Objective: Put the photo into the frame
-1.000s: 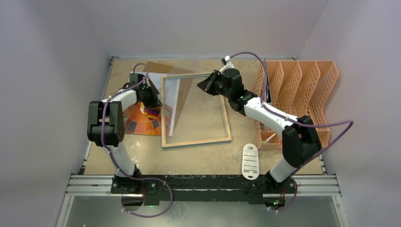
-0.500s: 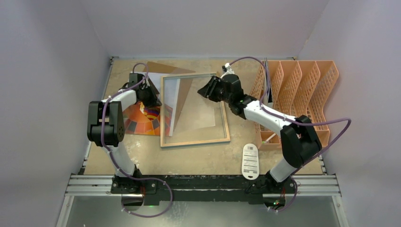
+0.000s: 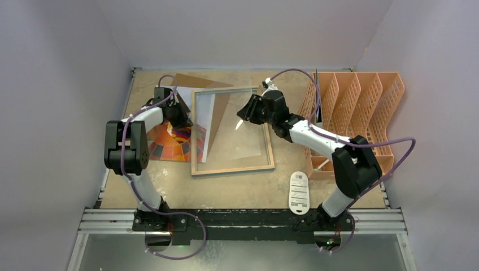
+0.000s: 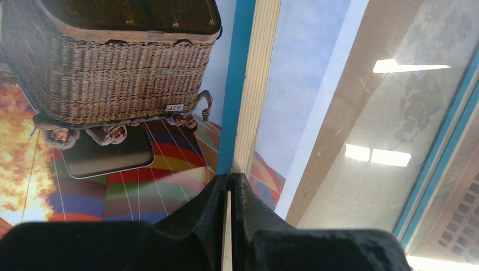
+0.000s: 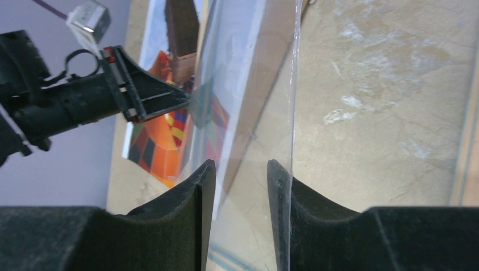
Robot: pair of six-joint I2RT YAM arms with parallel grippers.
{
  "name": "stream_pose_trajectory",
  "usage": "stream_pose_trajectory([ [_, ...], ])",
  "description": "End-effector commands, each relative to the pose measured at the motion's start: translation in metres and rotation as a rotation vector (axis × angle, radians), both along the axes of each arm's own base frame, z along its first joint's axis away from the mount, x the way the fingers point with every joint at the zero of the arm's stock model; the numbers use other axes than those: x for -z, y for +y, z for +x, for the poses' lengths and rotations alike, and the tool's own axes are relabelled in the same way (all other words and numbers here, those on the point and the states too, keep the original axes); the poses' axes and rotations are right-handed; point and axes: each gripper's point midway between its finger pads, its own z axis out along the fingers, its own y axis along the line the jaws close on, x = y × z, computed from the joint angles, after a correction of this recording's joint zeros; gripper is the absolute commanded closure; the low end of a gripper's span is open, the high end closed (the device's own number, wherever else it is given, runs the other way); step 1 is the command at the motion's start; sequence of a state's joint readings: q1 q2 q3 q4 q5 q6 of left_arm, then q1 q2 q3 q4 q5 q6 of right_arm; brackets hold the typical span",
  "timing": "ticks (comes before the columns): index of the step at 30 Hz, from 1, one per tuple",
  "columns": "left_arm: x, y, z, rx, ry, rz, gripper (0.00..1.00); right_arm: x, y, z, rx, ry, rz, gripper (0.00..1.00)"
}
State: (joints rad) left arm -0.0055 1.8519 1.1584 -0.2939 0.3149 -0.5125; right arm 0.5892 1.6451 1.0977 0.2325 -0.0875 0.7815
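- Left claw [image 4: 229, 186] is clenched on the frame [image 3: 233, 169]. A thin strip of its light wood edge is pinched between the fingers, at 9 o'clock on the frame.
- The right claw [image 5: 241, 166] is seen over the frame at about 1 o'clock. Its fingers are held apart and nothing is squeezed by them. The edge of the glass pane [image 3: 248, 141] is seen running right by one finger, but whether it is touched cannot be told.
- The frame is laid on the bench [image 3: 226, 192]. Its glass looks tipped up a little on the 1 o'clock side, though this is hard to tell.
- The photo [image 3: 166, 144] is laid picture-side up on the bench at 9 o'clock from the frame. One side of it is tucked under the frame's edge. It has not been put inside yet.
- A brown board [image 3: 195, 82] is seen at 11 o'clock, partly behind the frame.
- The step in hand is judged to be getting the frame ready. It is held steady by one claw while the glass is dealt with by the other.
- For the next move, the glass should be settled flat in the frame. Then the photo must be picked up, turned picture-side down and laid on the glass. A gentle grip is called for, since paper can be bent and glass can be cracked.
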Motion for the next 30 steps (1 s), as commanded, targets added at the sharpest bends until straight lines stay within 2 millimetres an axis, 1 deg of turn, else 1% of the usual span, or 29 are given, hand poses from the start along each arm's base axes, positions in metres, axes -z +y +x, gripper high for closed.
stream_pose_trajectory([
  [1,0.019,0.000,-0.013,0.018,0.075,0.020,0.90,0.000,-0.001,0.007,0.004,-0.045,-0.079,0.59],
  [4,0.020,0.000,-0.014,0.021,0.079,0.018,0.89,0.005,-0.006,0.009,0.001,-0.057,-0.134,0.60],
  [6,0.020,0.000,-0.013,0.021,0.079,0.021,0.88,0.009,-0.007,0.007,-0.015,-0.062,-0.159,0.58],
  [10,0.019,0.001,-0.011,0.022,0.078,0.024,0.88,0.010,-0.006,0.004,-0.048,-0.069,-0.150,0.53],
  [16,0.020,0.003,-0.009,0.022,0.080,0.035,0.86,0.006,-0.008,0.005,-0.023,-0.064,-0.130,0.51],
  [21,0.021,0.005,-0.004,0.040,0.083,0.056,0.80,0.007,-0.015,0.007,-0.022,-0.083,-0.155,0.49],
  [25,0.019,0.005,0.001,0.044,0.075,0.059,0.74,0.003,-0.019,0.007,-0.040,-0.110,-0.173,0.47],
  [30,0.020,0.004,0.003,0.042,0.074,0.047,0.71,-0.003,-0.025,0.005,-0.064,-0.132,-0.173,0.44],
])
